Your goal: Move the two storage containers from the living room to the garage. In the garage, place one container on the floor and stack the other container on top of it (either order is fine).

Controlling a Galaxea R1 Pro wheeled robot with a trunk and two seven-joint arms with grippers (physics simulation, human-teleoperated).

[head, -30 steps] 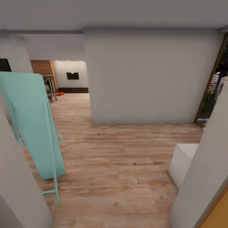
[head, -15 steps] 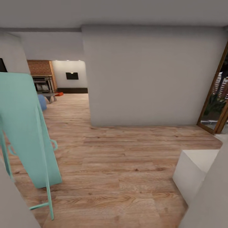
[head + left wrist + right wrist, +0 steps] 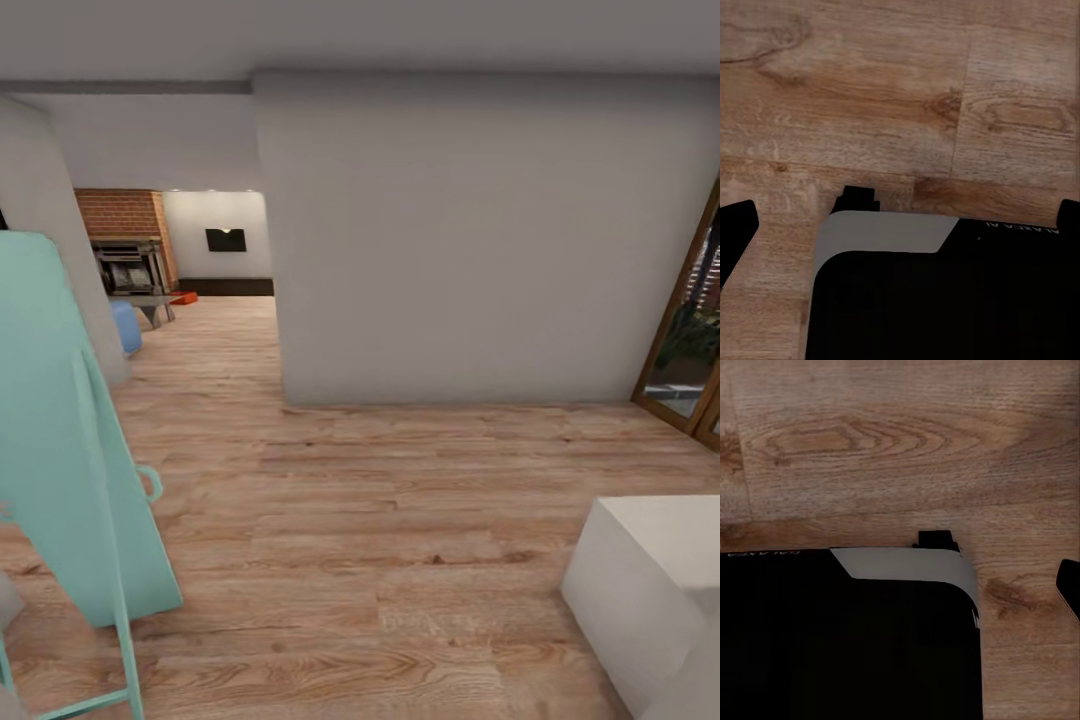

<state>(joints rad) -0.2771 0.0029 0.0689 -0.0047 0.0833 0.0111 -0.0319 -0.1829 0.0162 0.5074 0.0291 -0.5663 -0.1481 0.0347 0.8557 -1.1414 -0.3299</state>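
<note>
Head view: 1 orange-red storage container [image 3: 183,298] lies far off by the brick fireplace [image 3: 128,250], on the wood floor [image 3: 380,520]. Pincer states: cannot tell.

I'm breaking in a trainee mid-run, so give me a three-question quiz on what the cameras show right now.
1. True or false: the floor under the robot is dark grey concrete.
2. What leans at the head view's left edge? A) blue sofa B) teal folded board on a thin frame C) wooden door
3. Fill in: the small orange-red thing far down the hall lies beside the brick ____.

Key:
1. False: light wood plank floor.
2. B, the teal board.
3. Fireplace; the orange-red thing is likely a storage container, too small to confirm.
</note>
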